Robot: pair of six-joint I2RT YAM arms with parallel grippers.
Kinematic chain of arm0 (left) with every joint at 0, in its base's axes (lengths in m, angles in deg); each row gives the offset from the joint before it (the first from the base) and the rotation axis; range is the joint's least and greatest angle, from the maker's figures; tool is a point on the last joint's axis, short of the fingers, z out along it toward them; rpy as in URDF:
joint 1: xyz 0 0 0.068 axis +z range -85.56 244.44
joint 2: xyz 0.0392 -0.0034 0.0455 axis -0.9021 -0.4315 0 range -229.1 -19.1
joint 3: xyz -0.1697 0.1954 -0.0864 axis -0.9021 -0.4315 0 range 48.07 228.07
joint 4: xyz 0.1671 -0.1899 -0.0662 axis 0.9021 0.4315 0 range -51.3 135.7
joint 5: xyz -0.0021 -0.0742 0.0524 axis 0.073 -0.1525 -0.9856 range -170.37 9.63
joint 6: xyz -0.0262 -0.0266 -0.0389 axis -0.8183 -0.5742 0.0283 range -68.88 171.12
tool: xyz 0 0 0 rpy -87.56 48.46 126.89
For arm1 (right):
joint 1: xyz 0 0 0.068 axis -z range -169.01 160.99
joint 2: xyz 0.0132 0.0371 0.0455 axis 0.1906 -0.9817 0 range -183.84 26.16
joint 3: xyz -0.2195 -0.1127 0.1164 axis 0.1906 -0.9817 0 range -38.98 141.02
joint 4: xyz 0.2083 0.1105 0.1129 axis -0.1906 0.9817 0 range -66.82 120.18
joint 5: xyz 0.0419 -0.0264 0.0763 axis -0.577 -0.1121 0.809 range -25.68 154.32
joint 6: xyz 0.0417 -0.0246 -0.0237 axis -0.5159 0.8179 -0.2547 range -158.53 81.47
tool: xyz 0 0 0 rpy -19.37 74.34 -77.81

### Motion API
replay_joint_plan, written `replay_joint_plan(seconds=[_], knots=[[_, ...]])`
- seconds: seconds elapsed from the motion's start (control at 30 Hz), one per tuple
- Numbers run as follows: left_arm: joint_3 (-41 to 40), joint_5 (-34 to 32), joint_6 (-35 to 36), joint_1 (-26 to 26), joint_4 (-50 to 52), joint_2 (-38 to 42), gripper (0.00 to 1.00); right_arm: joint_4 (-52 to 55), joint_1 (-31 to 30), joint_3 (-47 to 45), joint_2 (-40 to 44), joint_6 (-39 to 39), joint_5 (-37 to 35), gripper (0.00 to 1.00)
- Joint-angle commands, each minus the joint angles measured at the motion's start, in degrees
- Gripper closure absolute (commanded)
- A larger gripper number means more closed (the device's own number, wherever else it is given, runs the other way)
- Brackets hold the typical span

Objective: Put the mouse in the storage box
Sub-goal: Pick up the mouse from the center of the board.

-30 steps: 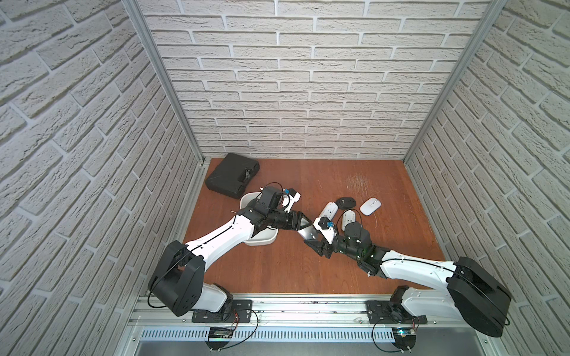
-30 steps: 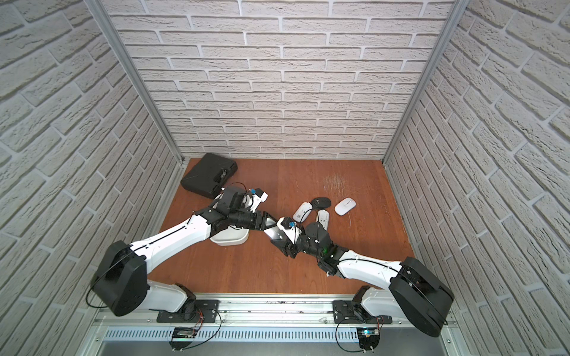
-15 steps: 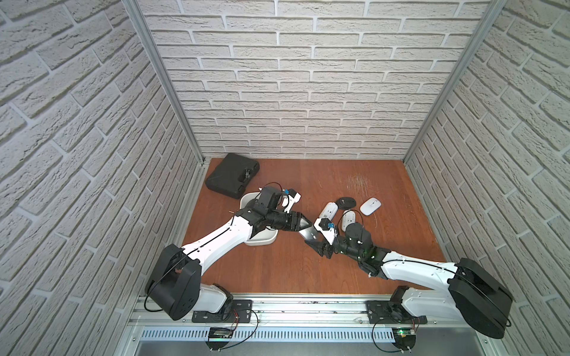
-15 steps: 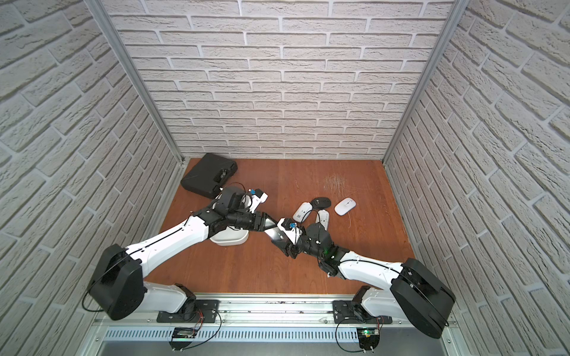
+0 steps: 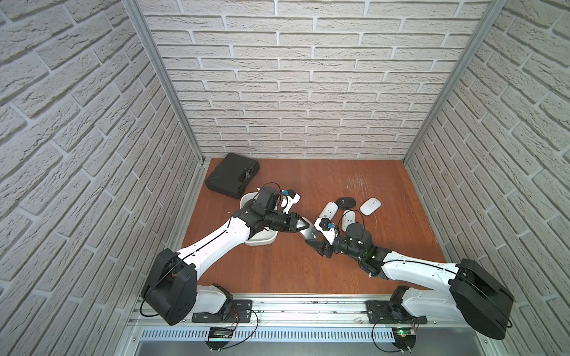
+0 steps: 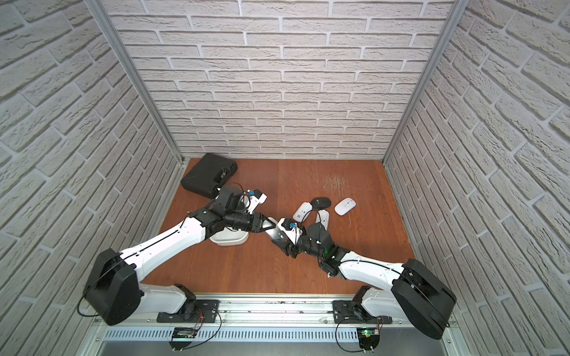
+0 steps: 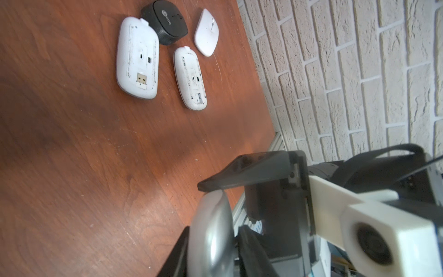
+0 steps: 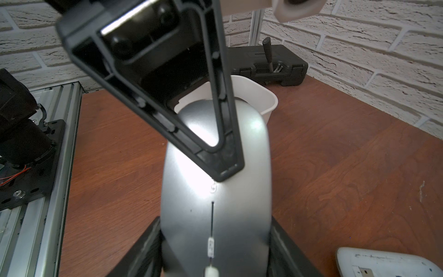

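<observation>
Left gripper [image 7: 211, 239] and right gripper [image 8: 215, 230] both pinch the flat silver mouse [image 8: 215, 191]; I'd open right, then carry toward nine o'clock into the white plastic storage box [image 5: 262, 242]

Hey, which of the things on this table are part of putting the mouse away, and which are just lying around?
In the job: flat silver mouse, gripped by left gripper and right gripper; white plastic storage tub.
Lying about: black latched case; two upturned white mice; upright white mouse; black round puck.
</observation>
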Motion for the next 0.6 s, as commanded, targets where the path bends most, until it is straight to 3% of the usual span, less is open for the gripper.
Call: replay_joint_plan(seconds=[0.0,0.17,0.33,0.57], knots=[[0.73,2.10,0.53,-0.28,-0.53,-0.74,0.78,-3.24,-0.54,-0.37,1.26,0.25,-0.49,0.49],[1.40,1.40,-0.05,-0.09,-1.19,-2.01,1.00,-3.24,-0.54,-0.26,0.94,-0.30,0.21,0.44],[0.59,0.92,-2.03,3.89,-3.46,-0.64,1.00,-3.60,-0.54,-0.54,0.71,-1.21,-1.67,0.16],[-5.42,0.02,-4.07,17.53,-3.39,7.51,1.00,-2.66,-0.54,-0.76,0.44,-1.78,-4.55,0.12]])
